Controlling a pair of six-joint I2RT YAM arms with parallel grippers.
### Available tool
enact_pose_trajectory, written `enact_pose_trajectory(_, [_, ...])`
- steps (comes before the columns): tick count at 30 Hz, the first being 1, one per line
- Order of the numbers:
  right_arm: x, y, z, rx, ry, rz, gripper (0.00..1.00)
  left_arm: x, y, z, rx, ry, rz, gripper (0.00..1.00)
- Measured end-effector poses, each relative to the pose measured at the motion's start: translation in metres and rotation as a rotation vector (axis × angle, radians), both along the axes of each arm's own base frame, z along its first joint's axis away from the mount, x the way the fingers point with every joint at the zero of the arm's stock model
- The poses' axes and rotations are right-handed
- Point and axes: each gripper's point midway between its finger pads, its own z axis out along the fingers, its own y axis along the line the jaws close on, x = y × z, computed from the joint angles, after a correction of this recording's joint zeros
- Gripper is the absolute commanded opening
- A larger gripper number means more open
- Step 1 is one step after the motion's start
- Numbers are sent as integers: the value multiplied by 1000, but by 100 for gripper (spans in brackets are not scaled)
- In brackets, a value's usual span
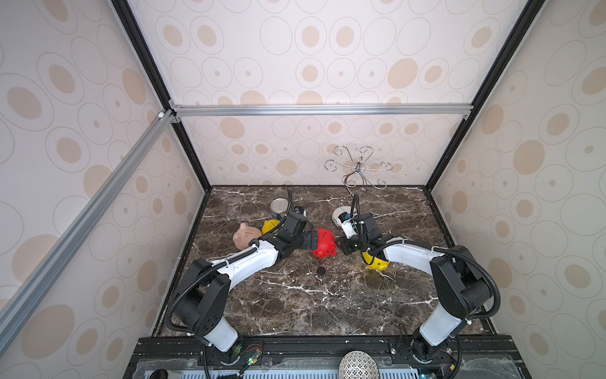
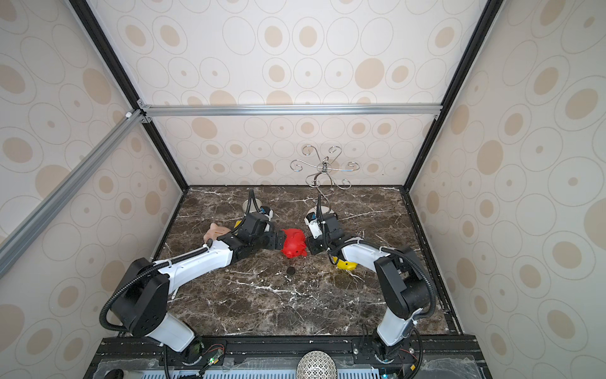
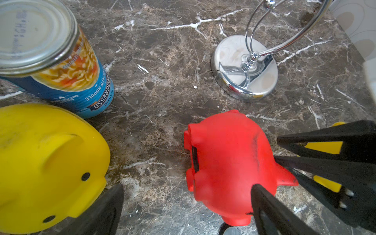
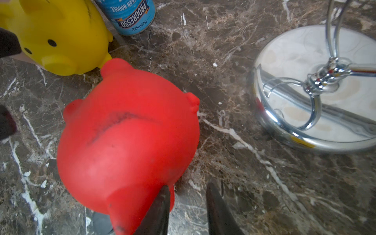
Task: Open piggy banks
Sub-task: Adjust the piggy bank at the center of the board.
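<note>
Where the red piggy bank (image 1: 324, 243) lies: mid-table on the marble table (image 1: 295, 305), between the two grippers, seemingly tipped off its feet, with its coin slot turned sideways in the left wrist view
Left gripper (image 3: 186, 187): jaws spread wide and holding nothing; one finger is right against the red flank, the other is just beside a yellow piggy bank (image 3: 44, 162), and bare marble shows in the gap
Right gripper (image 4: 188, 186): jaws narrowly parted with only marble between them; one finger lies against the red body, and I cannot tell if it presses
Black plug (image 1: 320, 271): loose on the marble, near the red bank but apart from it; its owner is unclear
Other banks: pale pink piggy bank (image 1: 244, 234) beside the left arm, second yellow piggy bank (image 1: 375, 261) half hidden under the right arm; their plugs are not visible
Risk, slip: the glossy round body would likely squirt out of a squeeze taken off-centre
Risk, shove: the right finger could roll the red bank away, or towards the chrome stand (image 4: 315, 91)
Risk, neighbours: wide left jaws might catch the yellow bank, which stands near the tin can (image 3: 61, 61)
Risk, arms: the wrists are close together, so a careless reach may make them clash or sweep the plug away
</note>
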Motion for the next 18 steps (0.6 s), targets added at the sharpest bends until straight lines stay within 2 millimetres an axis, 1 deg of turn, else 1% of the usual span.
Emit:
enact_pose_trajectory(5, [-3,-1,-4,-3,10,3,33,8,-10,-1,-13,2,-14,96])
enact_pose_trajectory(8, [-3,0,-5,-5,14,4,33,14,-17,-8,-14,14,-29,95])
enact_pose_trajectory(11, [-4,0,-11,-11,27,5,33,14,-21,-18,-6,27,-43,95])
enact_pose_trajectory(18, [-4,-1,-13,-23,36,9,33,16,-25,-18,-7,19,-53,95])
